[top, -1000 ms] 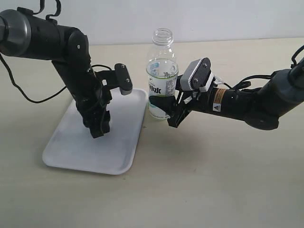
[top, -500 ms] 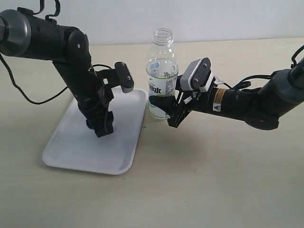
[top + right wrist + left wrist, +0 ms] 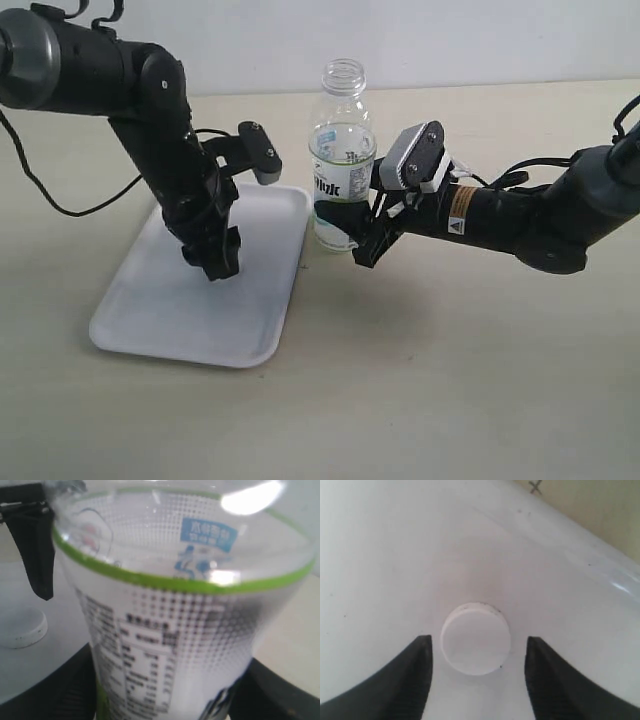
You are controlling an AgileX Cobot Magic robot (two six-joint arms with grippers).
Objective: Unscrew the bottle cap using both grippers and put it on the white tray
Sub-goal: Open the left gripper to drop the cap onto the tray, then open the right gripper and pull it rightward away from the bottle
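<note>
The white bottle cap (image 3: 475,630) lies flat on the white tray (image 3: 380,555), between the spread fingers of my left gripper (image 3: 478,639), which is open and does not touch it. In the exterior view the left gripper (image 3: 224,264) points down over the tray (image 3: 160,310) and hides the cap. The clear bottle (image 3: 341,150) stands upright with its neck bare, just right of the tray. My right gripper (image 3: 352,232) is shut on the bottle's lower body. In the right wrist view the label (image 3: 165,630) fills the frame and the cap (image 3: 20,626) shows beyond it.
A black cable (image 3: 60,205) trails on the beige table (image 3: 450,380) behind the left arm. The right arm's forearm (image 3: 520,225) stretches low over the table from the right edge.
The left gripper has shifted a little to the right and slightly up over the tray. The right gripper and the bottle have not moved.
</note>
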